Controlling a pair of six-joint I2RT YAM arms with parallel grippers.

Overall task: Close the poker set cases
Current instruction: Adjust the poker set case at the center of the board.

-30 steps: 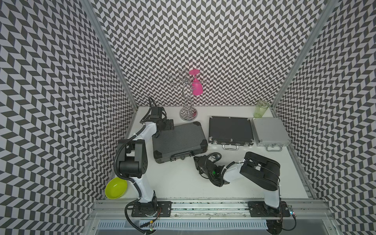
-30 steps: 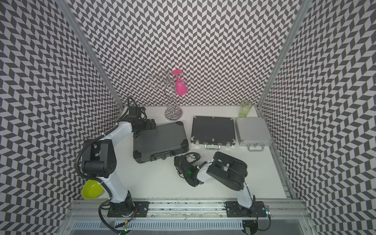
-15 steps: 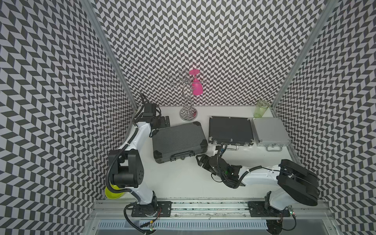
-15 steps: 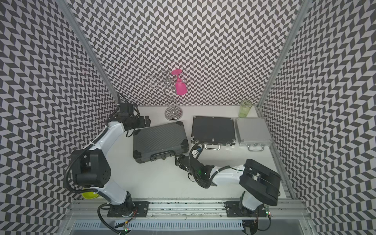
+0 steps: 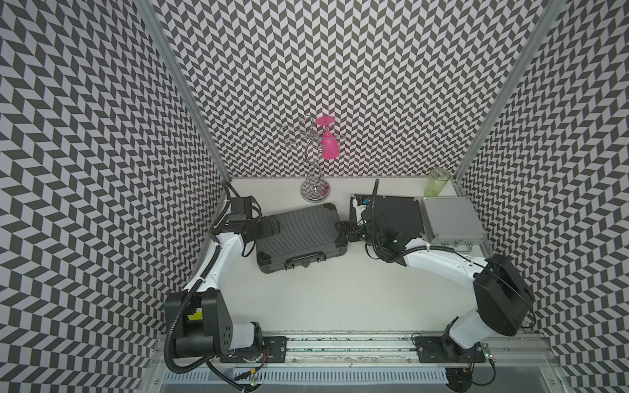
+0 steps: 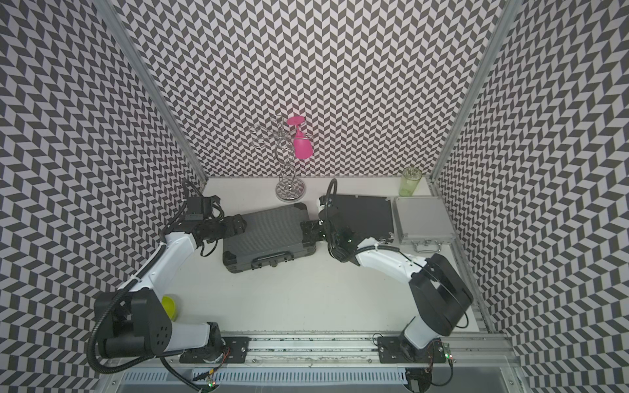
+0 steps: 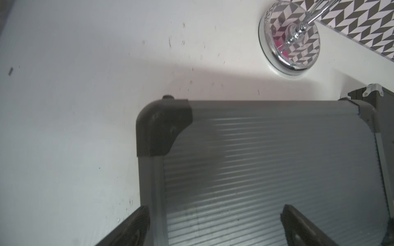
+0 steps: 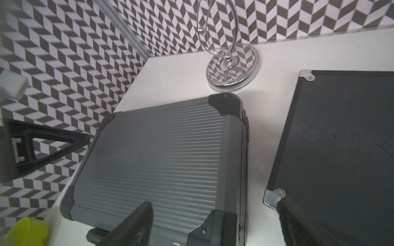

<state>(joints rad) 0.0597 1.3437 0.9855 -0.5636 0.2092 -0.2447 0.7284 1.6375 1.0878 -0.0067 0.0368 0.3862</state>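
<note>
Now press straight down on both short ends of the grey case (image 5: 301,234) together, evenly, to seat the lid without skidding it across the surface (image 5: 340,292). Lies apparently shut, slightly askew, between the left jaws and the right jaws, both spread wide and gripping nothing. Straddled at its left edge by the left jaws, at its right end by the right jaws. Flanked on the right by the black case (image 5: 401,217) and silver case (image 5: 452,223), lids down too.

You see three shut cases side by side on the white table (image 5: 340,289): a ribbed dark-grey case (image 5: 301,234), a flat black case (image 5: 400,212) and a silver case (image 5: 452,221), with your left gripper (image 5: 269,227) and right gripper (image 5: 343,235) at the opposite short ends of the grey one.
</note>
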